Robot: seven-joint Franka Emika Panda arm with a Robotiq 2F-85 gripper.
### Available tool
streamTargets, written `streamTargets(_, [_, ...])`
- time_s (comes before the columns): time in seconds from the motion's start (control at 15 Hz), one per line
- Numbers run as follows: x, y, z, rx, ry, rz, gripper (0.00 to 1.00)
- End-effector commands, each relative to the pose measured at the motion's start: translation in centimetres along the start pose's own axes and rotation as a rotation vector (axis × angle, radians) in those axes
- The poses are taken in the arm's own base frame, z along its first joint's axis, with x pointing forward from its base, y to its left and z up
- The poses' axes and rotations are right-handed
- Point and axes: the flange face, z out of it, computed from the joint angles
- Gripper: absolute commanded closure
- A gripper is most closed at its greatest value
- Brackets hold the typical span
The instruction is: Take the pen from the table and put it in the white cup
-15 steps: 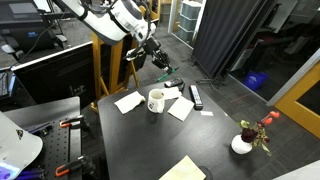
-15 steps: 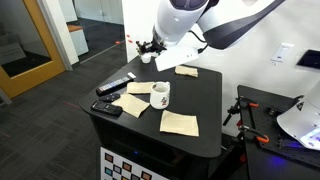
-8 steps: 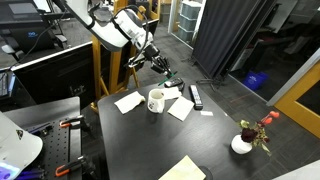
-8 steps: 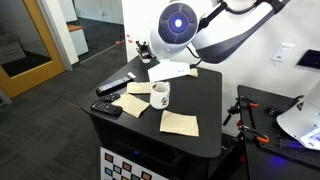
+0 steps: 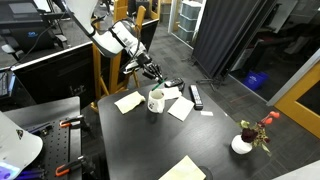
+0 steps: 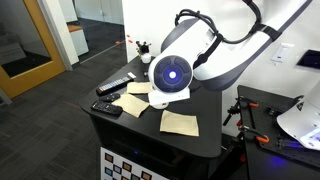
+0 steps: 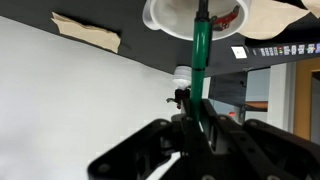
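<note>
green pen (image 7: 201,60) clamped between the closed fingers (image 7: 170,136), its far end over the white cup (image 7: 163,24)

- Black counter (image 5: 140,150) stands on a dark grey carpeted floor (image 6: 60,125).
- Dark curtain (image 5: 225,35) hangs beyond the counter in an exterior view.
- White wall (image 6: 135,20) adjoins a wood-framed glass doorway (image 6: 40,45).
- Lighting: even, indoor, without hard shadows.
</note>
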Motion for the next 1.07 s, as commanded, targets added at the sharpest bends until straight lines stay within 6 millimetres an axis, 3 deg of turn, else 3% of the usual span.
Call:
streamTargets(0.0, [0.6,-0.5,0.6,-0.037,0.029,0.056,0.97])
streamTargets(0.47, [1.3,-0.6,1.7,-0.057,0.023,0.059,0.97])
streamTargets(0.6, [1.1,-0.6,2.0,-0.061,0.021,0.053,0.61])
streamTargets(1.0, [1.0,-0.3,2.2,-0.066,0.022,0.053,0.18])
